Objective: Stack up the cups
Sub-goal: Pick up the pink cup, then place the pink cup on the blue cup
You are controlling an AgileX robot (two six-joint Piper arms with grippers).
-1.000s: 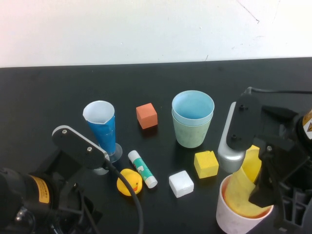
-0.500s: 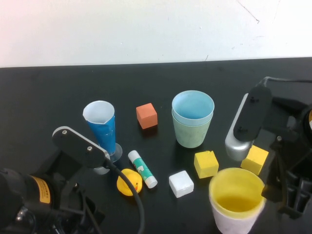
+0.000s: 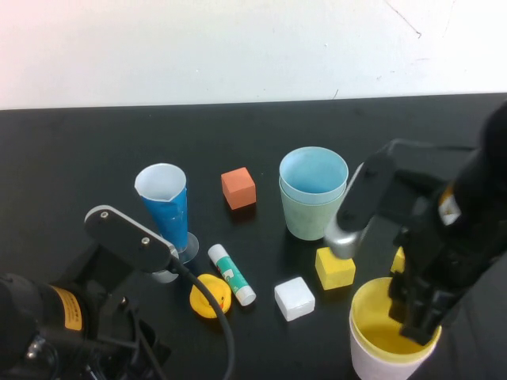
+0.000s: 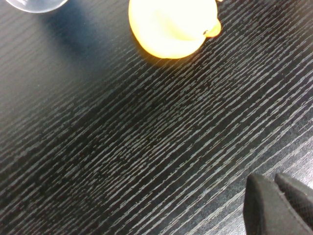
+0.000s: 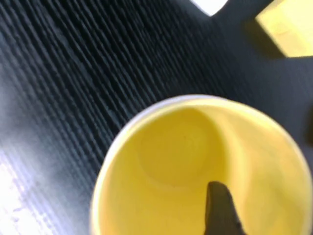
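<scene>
Right gripper (image 3: pixel 420 313) at yellow cup (image 3: pixel 379 328) rim, near right, finger spread unclear, left gripper (image 4: pixel 279 205) closed, near left.

Cup pair (image 3: pixel 313 194) behind nested cups (image 3: pixel 388 336); cubes (image 3: pixel 334 267) between.

The right arm (image 3: pixel 444 237) is covering most of the second yellow block (image 3: pixel 398 260); the frame edge is cutting off the pink cup (image 3: pixel 368 366) under the yellow cup (image 3: pixel 380 326); the left gripper's fingertips (image 4: pixel 279 205) are only peeking in.
</scene>
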